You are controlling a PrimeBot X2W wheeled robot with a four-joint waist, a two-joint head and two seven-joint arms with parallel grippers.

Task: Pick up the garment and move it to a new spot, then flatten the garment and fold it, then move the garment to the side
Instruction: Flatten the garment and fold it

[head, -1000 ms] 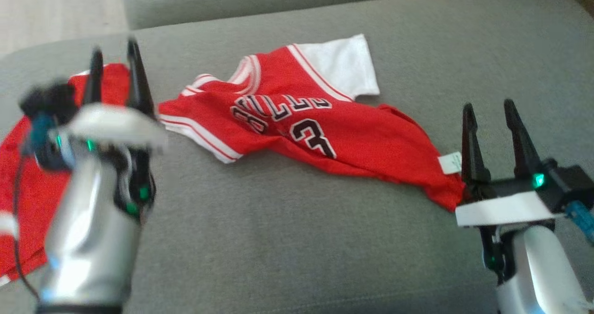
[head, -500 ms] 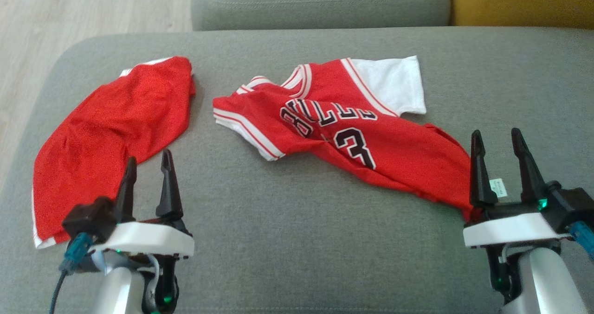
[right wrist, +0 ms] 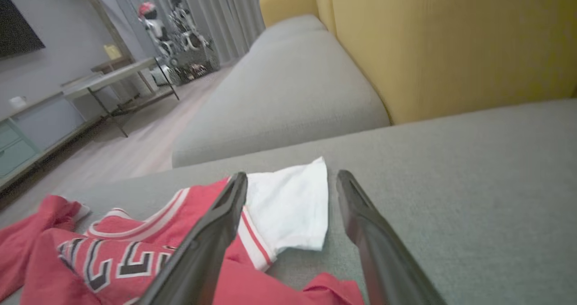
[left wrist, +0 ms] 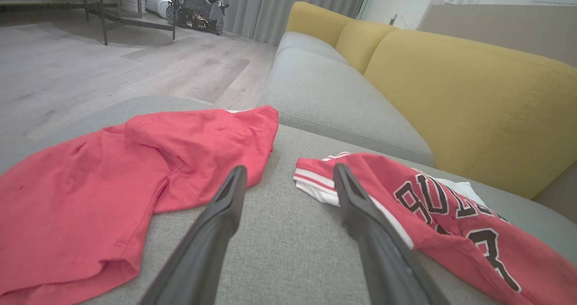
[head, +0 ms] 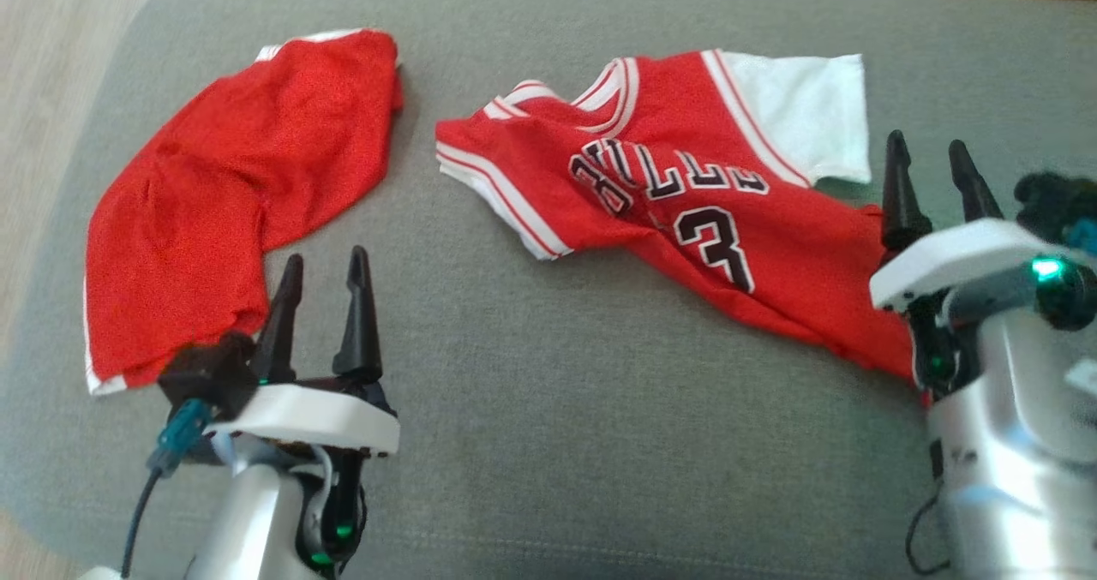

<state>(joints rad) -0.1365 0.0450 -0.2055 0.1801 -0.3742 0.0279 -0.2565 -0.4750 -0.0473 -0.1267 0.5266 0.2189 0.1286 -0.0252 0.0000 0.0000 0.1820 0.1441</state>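
Note:
A red jersey with black-and-white lettering and a white sleeve lies crumpled on the grey cushion, right of centre. Red shorts lie spread out to its left. My left gripper is open above bare cushion just off the shorts' near edge; in the left wrist view the left gripper points at the gap between the shorts and the jersey. My right gripper is open at the jersey's right edge; in the right wrist view the right gripper frames the white sleeve. Neither holds anything.
The grey cushion ends at a rounded left edge, with wooden floor beyond. A second grey seat and a yellow backrest stand behind. A table and other equipment sit far across the room.
The head camera has shifted. My left arm dropped from a raised pose to low beside the shorts. My right gripper moved forward along the jersey's right edge, from the hem toward the white sleeve.

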